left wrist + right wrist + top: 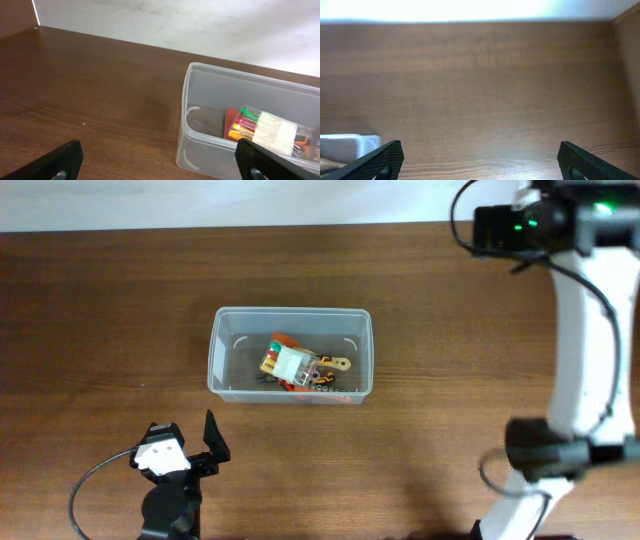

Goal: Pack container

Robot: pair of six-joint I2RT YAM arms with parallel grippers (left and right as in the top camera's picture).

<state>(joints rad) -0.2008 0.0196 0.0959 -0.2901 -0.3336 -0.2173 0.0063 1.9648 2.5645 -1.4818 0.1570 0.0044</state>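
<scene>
My left gripper (157,150) and right gripper (479,150) both gape wide, empty. The large clear rectangular plastic bin (215,360) sits ahead-right of the left one, jumbled small tools (295,365) inside. Packing is probably finished. Next: back the right arm clear.

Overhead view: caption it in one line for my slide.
Clear container with small tools at table centre; left gripper open and empty nearby.

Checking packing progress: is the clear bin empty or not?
Not empty. The bin holds a small case with coloured bits, plus small tools.
</scene>
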